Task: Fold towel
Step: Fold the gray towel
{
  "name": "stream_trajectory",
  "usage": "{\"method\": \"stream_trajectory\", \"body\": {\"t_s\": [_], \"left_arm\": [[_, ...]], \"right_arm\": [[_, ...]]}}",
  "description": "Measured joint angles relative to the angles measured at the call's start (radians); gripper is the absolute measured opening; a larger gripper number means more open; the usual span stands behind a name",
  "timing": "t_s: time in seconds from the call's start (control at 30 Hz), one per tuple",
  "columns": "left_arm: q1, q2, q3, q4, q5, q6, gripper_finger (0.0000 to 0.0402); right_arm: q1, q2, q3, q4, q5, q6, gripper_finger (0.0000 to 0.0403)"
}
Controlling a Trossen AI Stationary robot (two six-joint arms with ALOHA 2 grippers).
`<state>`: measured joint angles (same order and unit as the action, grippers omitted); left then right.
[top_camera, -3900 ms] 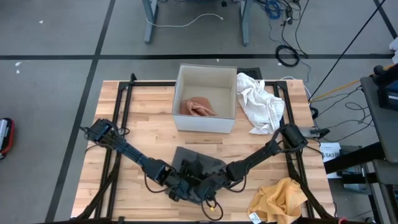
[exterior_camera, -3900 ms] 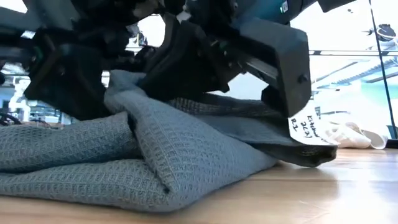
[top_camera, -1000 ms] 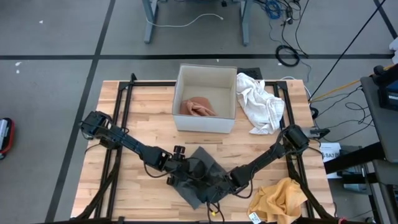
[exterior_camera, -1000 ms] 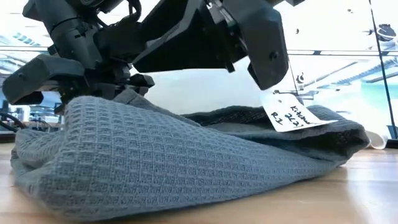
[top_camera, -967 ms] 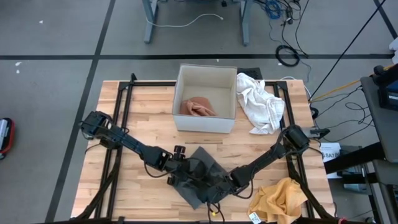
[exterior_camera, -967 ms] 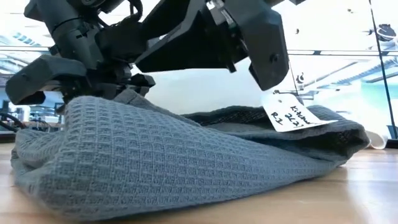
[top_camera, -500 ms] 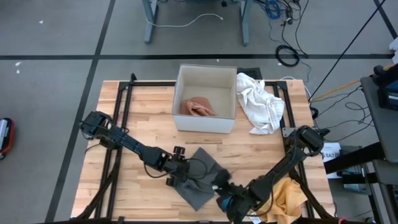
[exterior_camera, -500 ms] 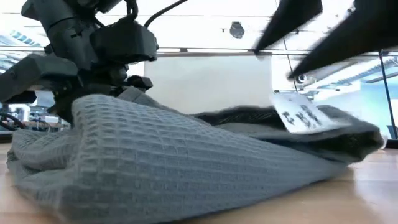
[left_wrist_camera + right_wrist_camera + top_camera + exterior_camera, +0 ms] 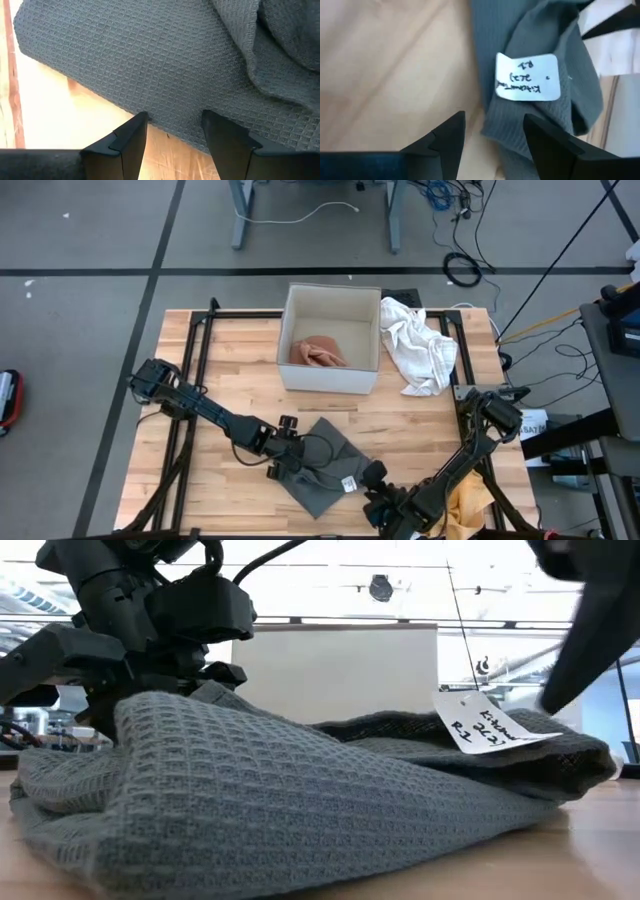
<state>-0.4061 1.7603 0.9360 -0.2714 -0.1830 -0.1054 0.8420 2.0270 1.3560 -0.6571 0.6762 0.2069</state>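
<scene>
- Right gripper (image 9: 378,498) sits at the near edge of the table (image 9: 230,350), just off the gray towel's (image 9: 322,465) near-right corner; fingers (image 9: 445,137) apart with nothing between them, not touching the cloth.
- In the right wrist view the white tag (image 9: 527,77) with handwriting lies on the towel ahead of the fingers; in the high view the tag (image 9: 350,484) is at the towel's near-right part.
- Yellow cloth (image 9: 462,502) lies bunched at the near-right corner of the table, partly under the right arm.
- Gray towel lies in the near-middle of the table, folded into a rough diamond, with wrinkles and a raised fold seen in the low view (image 9: 300,800).
- Left gripper (image 9: 290,463) is at the towel's left edge; fingers (image 9: 130,140) spread, tips at the towel's edge above the wood, nothing pinched.
- White box (image 9: 331,385) stands past the towel, mid-table, with a pinkish cloth (image 9: 318,352) inside.
- White cloth (image 9: 420,345) lies crumpled just right of the box, touching it.
</scene>
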Motion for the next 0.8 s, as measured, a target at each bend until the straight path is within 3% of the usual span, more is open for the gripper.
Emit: {"method": "stream_trajectory", "body": {"t_s": [0.13, 0.33, 0.47, 0.57, 0.7, 0.8], "left_arm": [[0.0, 0.0, 0.001, 0.001, 0.005, -0.001, 0.0202], [-0.001, 0.0, 0.001, 0.004, 0.019, -0.009, 0.0202], [-0.003, 0.0, 0.001, 0.003, 0.021, -0.009, 0.0202], [-0.003, 0.0, 0.001, 0.003, 0.023, 0.0, 0.0202], [-0.002, 0.0, 0.002, 0.003, 0.023, 0.002, 0.0202], [-0.002, 0.0, 0.002, 0.003, 0.023, 0.002, 0.0202]], "right_arm": [[-0.014, 0.049, 0.0, -0.017, 0.026, -0.008, 0.0191], [-0.045, 0.083, 0.0, -0.102, 0.167, 0.02, 0.0188], [-0.08, 0.067, -0.001, -0.09, 0.192, 0.012, 0.0152], [-0.109, 0.063, 0.0, -0.089, 0.18, -0.016, 0.0101], [-0.135, 0.06, 0.0, -0.087, 0.055, -0.067, 0.0035], [-0.137, 0.037, 0.0, -0.091, -0.019, -0.066, 0.0019]]}}
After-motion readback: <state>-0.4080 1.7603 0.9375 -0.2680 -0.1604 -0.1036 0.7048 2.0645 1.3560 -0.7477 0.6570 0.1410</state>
